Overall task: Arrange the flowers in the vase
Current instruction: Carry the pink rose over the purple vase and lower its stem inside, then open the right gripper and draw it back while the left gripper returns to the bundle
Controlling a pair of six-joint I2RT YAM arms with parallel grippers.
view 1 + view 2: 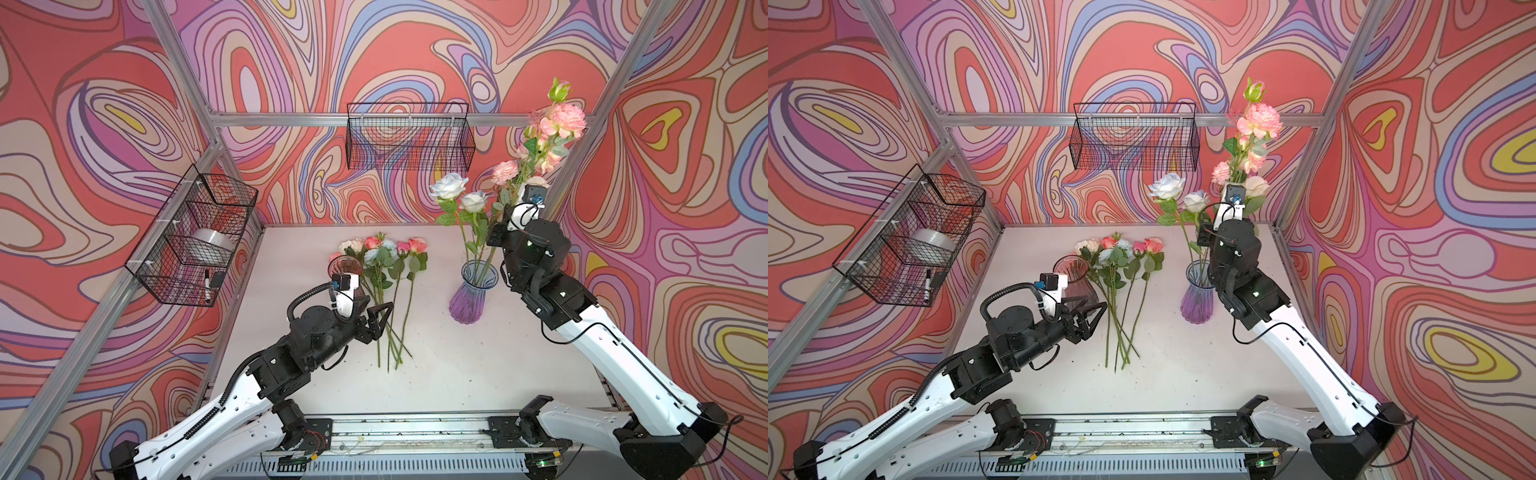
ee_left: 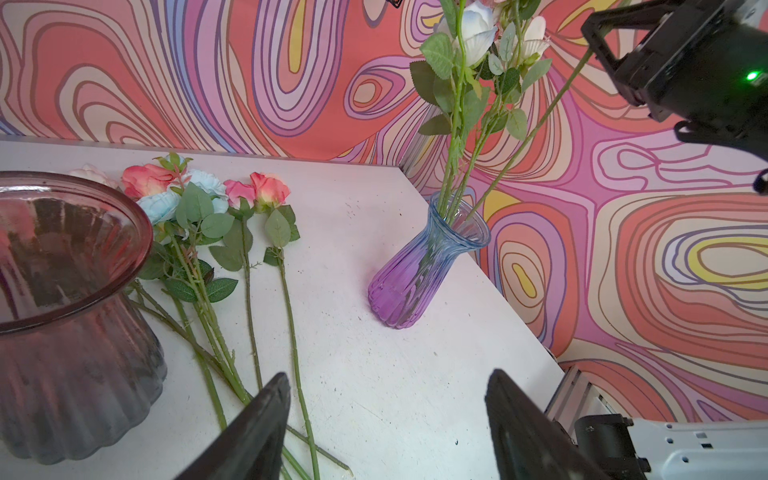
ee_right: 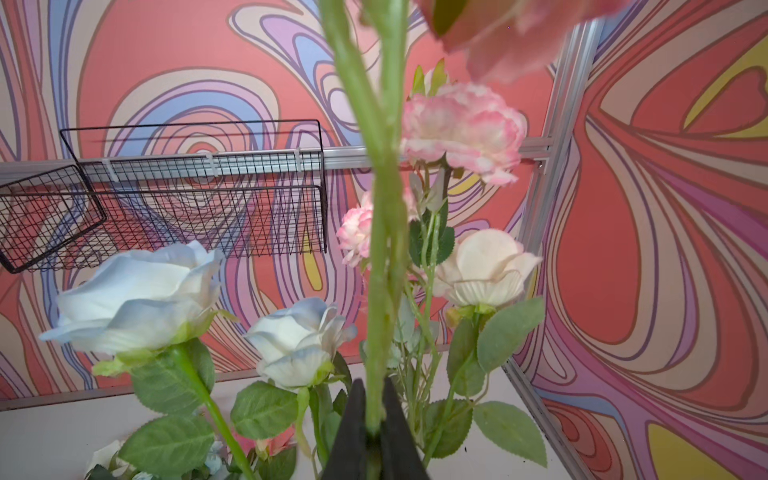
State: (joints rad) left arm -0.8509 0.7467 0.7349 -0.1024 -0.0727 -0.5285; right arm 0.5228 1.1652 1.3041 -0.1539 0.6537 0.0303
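Standing here, I see the right gripper clamped shut on the stem of a tall pink spray, held high above the purple vase. From the left wrist view the stem slants down to the vase's mouth and seems to enter it. Two white roses stand in there already.

To seat it well, I'd lower the arm along the stem's own slant (not straight down, or it may bow and lever the vase over). I'd let go only when the stem's end is deep inside, clear of the rose leaves.

The left gripper hangs wide open, holding nothing, over the stems of the loose flowers. These lie on the surface beside a dusky pink vase.
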